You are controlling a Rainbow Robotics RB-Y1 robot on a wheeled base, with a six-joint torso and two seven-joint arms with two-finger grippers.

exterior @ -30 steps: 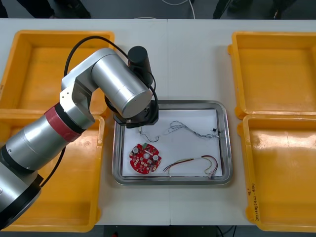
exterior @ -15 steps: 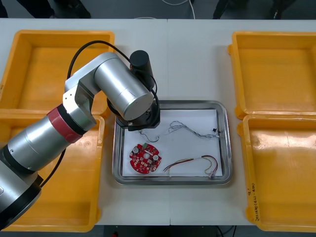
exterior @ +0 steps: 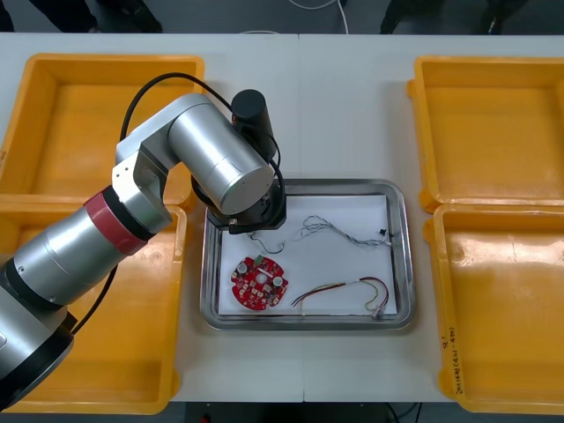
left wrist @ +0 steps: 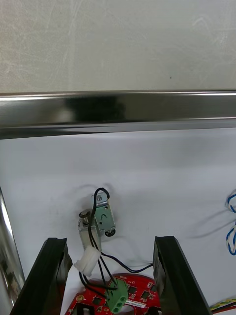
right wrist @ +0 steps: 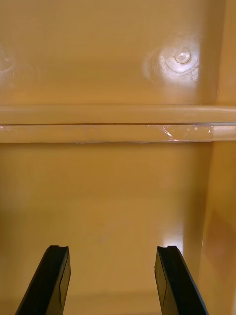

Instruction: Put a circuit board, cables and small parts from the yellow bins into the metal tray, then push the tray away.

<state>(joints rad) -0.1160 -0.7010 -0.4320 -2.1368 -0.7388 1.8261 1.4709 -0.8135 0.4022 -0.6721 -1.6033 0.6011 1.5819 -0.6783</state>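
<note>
no text can be read. faint dark writing (exterior: pixel 448 345) on the rim of the lower right bin (exterior: pixel 441 282) is too small to make out.

Light table (exterior: pixel 344 97), two yellow bins (exterior: pixel 489 123) at each side, metal tray (exterior: pixel 308 322) between.

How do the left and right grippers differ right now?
The left gripper hangs over the metal tray; the right gripper hangs over a yellow bin. A small metal part lies just ahead of the left gripper; the bin floor ahead of the right gripper is bare. Both are open and hold nothing.
</note>
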